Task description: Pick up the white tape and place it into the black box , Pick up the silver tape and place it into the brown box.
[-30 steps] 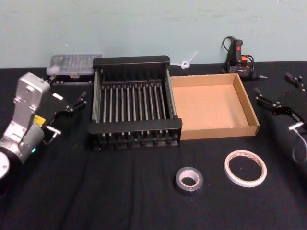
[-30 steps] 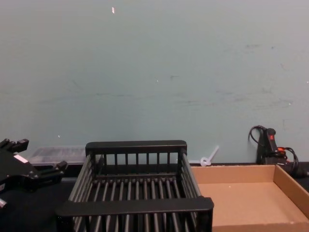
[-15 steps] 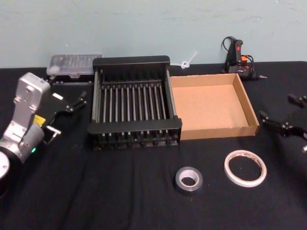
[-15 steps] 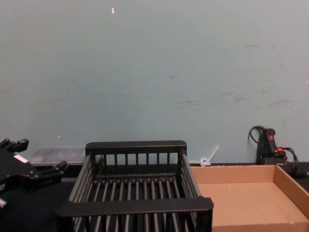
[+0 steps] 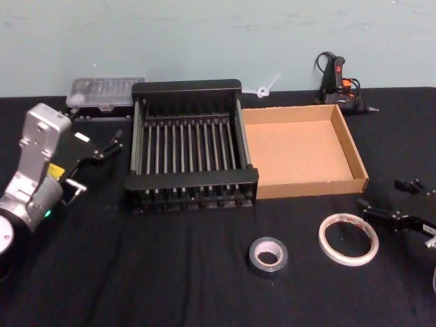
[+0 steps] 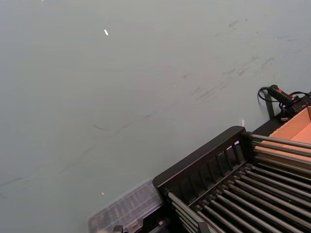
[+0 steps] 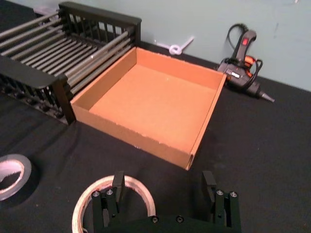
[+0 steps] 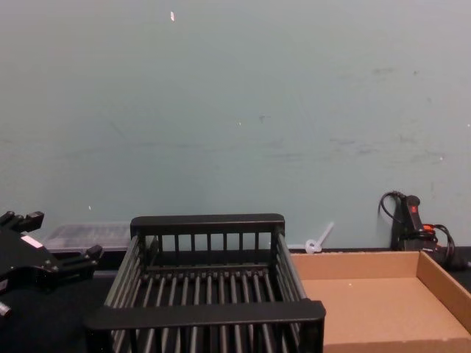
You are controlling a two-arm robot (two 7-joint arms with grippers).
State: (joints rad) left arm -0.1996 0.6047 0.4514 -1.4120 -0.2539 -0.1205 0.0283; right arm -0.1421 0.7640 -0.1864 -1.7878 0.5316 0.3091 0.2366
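White tape (image 5: 348,239) lies outside both boxes, right hand (image 5: 395,212) spread beside it

Black-and-orange glue gun (image 5: 338,83) at the teal wall (image 5: 204,41), white plastic tie (image 5: 264,88) left of the gun, clear lidded plastic case (image 5: 105,92) farther left
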